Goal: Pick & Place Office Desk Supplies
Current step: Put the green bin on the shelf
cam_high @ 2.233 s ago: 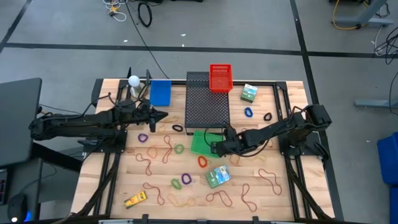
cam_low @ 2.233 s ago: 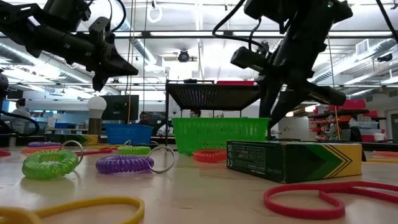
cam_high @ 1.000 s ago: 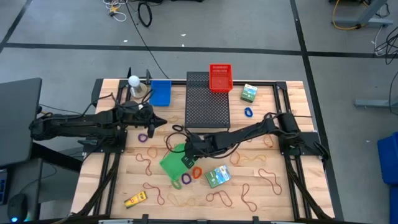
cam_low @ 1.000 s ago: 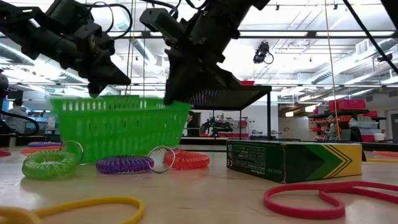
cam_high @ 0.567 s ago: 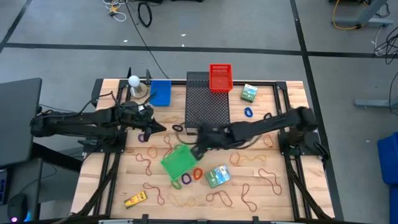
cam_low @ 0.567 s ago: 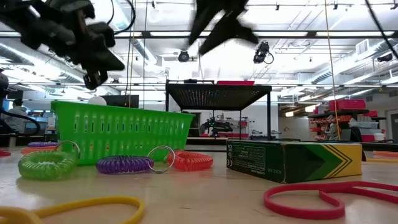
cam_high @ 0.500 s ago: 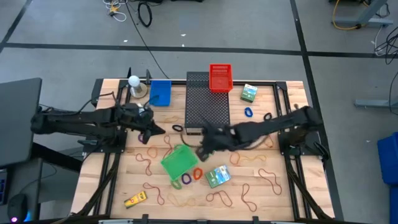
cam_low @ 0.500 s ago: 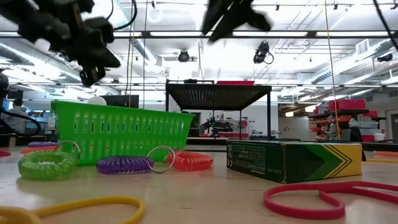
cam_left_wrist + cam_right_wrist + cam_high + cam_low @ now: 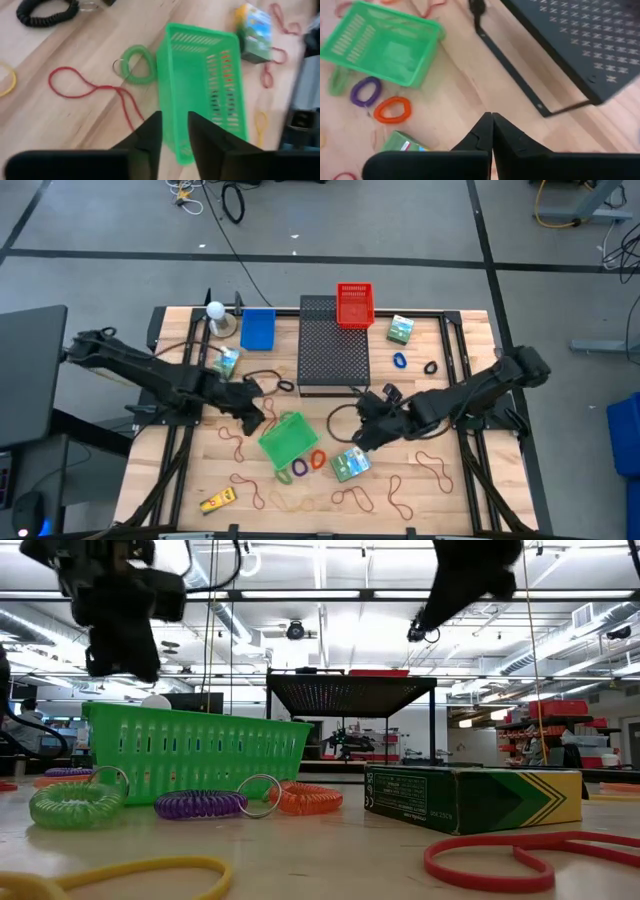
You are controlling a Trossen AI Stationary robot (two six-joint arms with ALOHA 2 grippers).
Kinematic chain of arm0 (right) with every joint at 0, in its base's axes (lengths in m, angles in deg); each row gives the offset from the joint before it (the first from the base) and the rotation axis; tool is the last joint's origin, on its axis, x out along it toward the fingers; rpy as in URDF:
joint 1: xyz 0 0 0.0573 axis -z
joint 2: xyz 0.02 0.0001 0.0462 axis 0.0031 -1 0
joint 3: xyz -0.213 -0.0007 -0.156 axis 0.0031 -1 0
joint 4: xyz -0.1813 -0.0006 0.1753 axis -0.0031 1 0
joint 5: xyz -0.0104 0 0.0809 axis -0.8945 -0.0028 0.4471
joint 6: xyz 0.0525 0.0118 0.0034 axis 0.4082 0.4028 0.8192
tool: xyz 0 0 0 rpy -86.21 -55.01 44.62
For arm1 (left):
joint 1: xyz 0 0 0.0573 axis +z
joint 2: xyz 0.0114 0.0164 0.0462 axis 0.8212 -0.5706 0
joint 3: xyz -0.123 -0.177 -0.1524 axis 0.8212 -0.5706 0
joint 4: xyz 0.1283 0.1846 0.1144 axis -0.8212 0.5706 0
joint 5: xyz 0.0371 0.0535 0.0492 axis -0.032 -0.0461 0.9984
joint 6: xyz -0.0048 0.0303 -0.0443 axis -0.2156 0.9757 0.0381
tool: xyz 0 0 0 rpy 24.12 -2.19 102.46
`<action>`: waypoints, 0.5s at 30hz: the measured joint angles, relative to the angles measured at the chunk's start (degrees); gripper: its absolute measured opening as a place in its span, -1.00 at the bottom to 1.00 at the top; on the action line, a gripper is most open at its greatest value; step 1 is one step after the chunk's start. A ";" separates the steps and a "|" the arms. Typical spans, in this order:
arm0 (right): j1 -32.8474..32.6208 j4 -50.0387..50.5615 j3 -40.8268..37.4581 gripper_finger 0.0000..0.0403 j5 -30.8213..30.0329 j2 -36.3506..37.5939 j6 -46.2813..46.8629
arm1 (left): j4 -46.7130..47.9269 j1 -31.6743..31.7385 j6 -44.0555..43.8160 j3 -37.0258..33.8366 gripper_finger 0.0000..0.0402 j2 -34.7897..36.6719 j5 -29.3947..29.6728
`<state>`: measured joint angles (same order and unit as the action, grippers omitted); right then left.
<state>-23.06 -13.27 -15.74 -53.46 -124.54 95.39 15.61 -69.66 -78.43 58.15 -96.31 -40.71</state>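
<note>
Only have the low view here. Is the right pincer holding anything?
Observer: No. The right pincer is shut on nothing, well to the right of the basket.
Operator: Anything in the basket?
Observer: It looks empty from above; the rings lie outside it.
Operator: Left pincer?
Observer: The left pincer is open, just short of the basket and pointing at it.

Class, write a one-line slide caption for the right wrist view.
Shut right gripper above the wooden table, overlooking an empty green basket, purple ring and orange ring.
</note>
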 joint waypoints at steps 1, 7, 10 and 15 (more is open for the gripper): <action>0.05 -4.02 -3.18 -0.97 0.10 2.10 -2.21 | -0.29 -0.30 -0.30 1.09 -0.40 -2.15 0.51; -0.05 -15.80 -18.25 -0.98 1.21 15.55 -7.91 | -0.47 -0.41 -1.62 7.83 -0.11 -14.74 2.52; -0.09 -16.33 -22.77 -0.98 1.17 21.67 -8.26 | -0.11 -0.42 -1.21 10.72 -0.06 -20.17 2.51; -0.09 -16.11 -27.22 -0.98 1.04 30.21 -9.47 | 0.42 -0.06 -1.60 13.54 -0.14 -26.28 1.86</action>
<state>-23.15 -29.38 -42.96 -52.42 -94.33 85.92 16.03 -69.72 -80.03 71.68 -122.59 -38.86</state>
